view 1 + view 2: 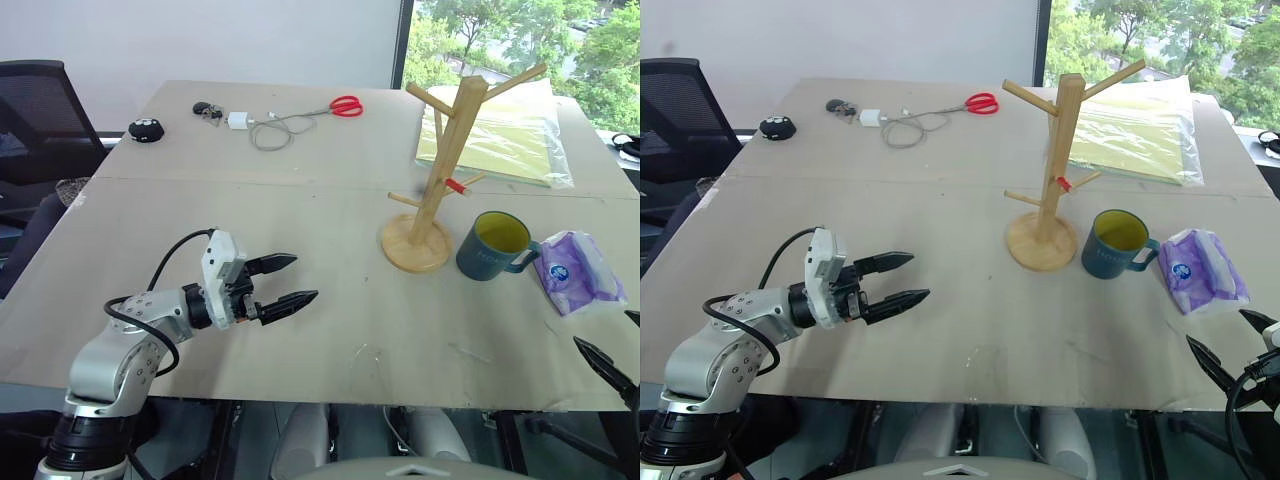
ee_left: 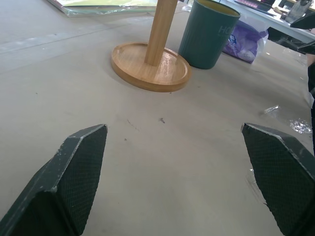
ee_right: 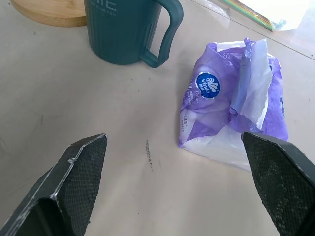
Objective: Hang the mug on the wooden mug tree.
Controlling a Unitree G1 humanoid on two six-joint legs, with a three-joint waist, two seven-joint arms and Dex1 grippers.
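The dark blue-grey mug with its yellow inside stands upright on the table, its handle turned toward the purple tissue pack. Just to its left is the wooden mug tree, its round base almost touching the mug. A small red bit sits on one of its low pegs. My left gripper hovers open over the table's near left part, pointing toward the tree, well short of it. My right gripper is open at the near right edge, facing the mug's handle, with nothing between its fingers.
A purple tissue pack lies right of the mug. At the back are red scissors, a white charger with cable, a black round object and a plastic-wrapped yellow-green pad. A black office chair stands at the left.
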